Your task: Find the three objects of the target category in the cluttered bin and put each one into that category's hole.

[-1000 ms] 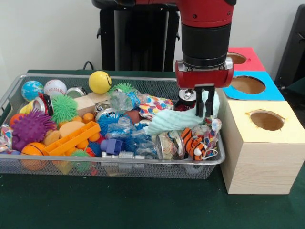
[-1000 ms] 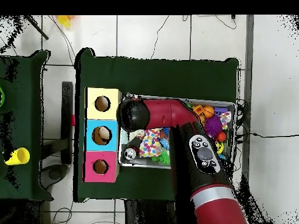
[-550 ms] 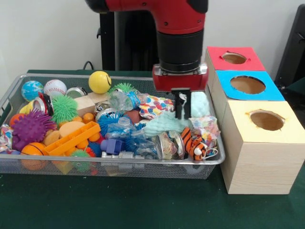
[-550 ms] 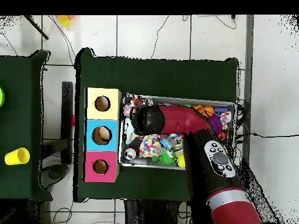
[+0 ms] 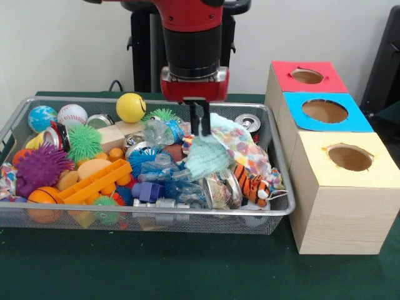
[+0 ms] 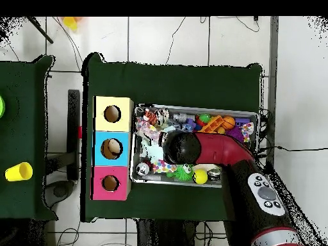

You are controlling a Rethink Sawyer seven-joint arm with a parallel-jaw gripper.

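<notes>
Sorting not visibly begun: hand (image 5: 200,128) is held low over a full bin (image 5: 259,214).

The hand's dark fingers are seen drawn close together above a pale teal cloth (image 5: 206,156) in the right part of the bin, but whether the cloth is pinched or merely touched cannot be told from either view. The target category is not named, so the three wanted things cannot be picked out; candidates such as the cans (image 5: 248,121), the balls (image 5: 130,107) and the tiger toy (image 5: 253,181) are all seen lying in the bin. Nothing is visible inside the red (image 5: 307,76), blue (image 5: 325,111) or yellow hole (image 5: 349,157) of the boxes standing just beside the bin on the surface (image 5: 187,269). All three placements are therefore judged to be outstanding.
</notes>
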